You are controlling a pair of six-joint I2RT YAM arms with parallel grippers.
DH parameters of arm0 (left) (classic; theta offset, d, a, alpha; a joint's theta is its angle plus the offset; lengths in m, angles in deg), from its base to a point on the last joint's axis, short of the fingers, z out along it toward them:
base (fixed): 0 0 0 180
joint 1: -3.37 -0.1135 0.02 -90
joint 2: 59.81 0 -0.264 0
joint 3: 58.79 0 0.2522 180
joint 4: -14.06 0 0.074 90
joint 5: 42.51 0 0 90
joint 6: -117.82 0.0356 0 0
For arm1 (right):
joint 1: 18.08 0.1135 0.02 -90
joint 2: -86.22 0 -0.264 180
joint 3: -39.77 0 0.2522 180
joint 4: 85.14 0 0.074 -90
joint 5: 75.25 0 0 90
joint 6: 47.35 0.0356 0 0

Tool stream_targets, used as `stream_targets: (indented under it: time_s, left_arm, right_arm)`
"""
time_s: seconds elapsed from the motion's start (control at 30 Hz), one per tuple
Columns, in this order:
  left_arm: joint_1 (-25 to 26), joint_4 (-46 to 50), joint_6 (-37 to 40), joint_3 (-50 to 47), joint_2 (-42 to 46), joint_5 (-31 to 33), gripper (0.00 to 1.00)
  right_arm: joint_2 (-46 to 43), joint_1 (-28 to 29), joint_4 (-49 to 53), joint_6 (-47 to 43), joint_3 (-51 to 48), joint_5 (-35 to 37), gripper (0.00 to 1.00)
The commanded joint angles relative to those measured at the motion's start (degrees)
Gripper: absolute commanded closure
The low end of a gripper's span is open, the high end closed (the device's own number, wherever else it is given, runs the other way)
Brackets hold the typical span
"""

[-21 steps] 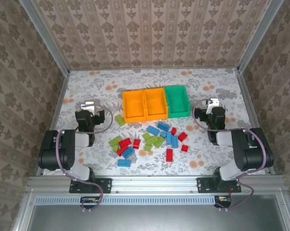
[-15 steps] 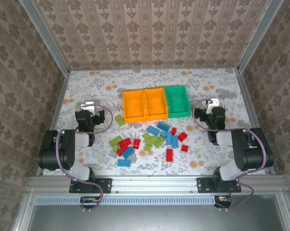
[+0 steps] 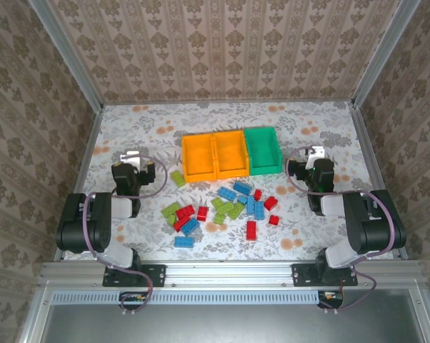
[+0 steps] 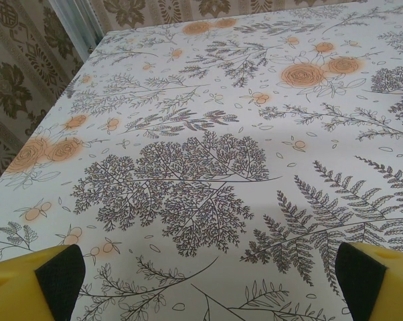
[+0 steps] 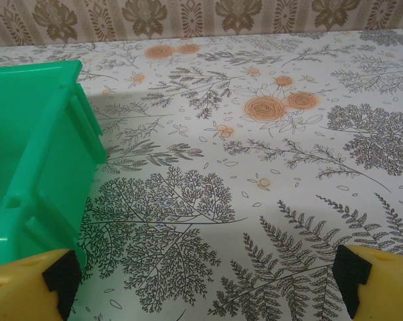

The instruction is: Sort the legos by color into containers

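Light was bright, soft and even in every view, falling from above. In the right wrist view a faint shadow lay just right of the green bin point(image 5: 34, 154), left of centre. The table point(image 4: 208, 167) pattern was crisp in mid-frame, while the wall point(image 4: 27, 73) at the upper left looked softer. The top view was slightly grainy.
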Motion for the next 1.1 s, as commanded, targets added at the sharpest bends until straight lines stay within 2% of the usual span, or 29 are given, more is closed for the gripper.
stream_targets:
  time_s: [0.0, 0.37, 0.43, 0.5, 0.57, 0.63, 0.77, 0.87, 1.0, 1.07]
  left_arm:
    - [-0.38, -0.46, -0.87, 1.61, -0.06, -0.65, 0.00]
    - [-0.32, 1.06, -0.21, 2.20, 0.61, -1.74, 0.00]
    - [0.78, 8.35, -0.28, 4.45, 4.18, 1.90, 0.00]
    - [1.94, 24.59, -3.27, 11.00, 9.13, 6.69, 0.00]
    - [2.13, 38.90, -7.58, 17.61, 11.85, 7.60, 0.00]
    - [3.06, 46.21, -10.61, 21.00, 14.16, 6.99, 0.00]
    - [6.18, 50.64, -13.95, 21.19, 19.83, 6.07, 0.00]
    - [7.36, 52.49, -19.06, 20.65, 23.18, 2.12, 0.00]
    - [9.20, 54.34, -22.60, 21.64, 23.38, -4.47, 0.00]
    - [11.36, 55.88, -22.60, 22.57, 22.20, -4.65, 0.00]
  right_arm:
    - [0.14, 0.04, 0.06, -0.68, 1.12, -0.45, 0.01]
    - [-0.35, 0.06, 0.98, -0.68, 1.67, -0.26, 0.03]
    - [-3.25, 0.14, 8.83, -0.63, 4.80, -0.15, 0.03]
    - [-6.42, 0.08, 23.76, 1.30, 11.21, 0.68, 0.04]
    - [-7.33, 0.10, 35.37, 2.74, 17.34, -0.23, 0.08]
    - [-7.33, 0.19, 43.77, 5.45, 21.75, -1.94, 0.12]
    - [-10.17, 0.75, 51.23, 9.53, 26.87, -5.17, 0.18]
    - [-10.03, 1.43, 53.10, 11.31, 29.52, -6.31, 0.19]
    - [-4.37, 2.07, 59.67, 13.02, 36.98, -10.18, 0.22]
    - [-0.50, 3.17, 64.60, 12.21, 41.61, -11.23, 0.25]
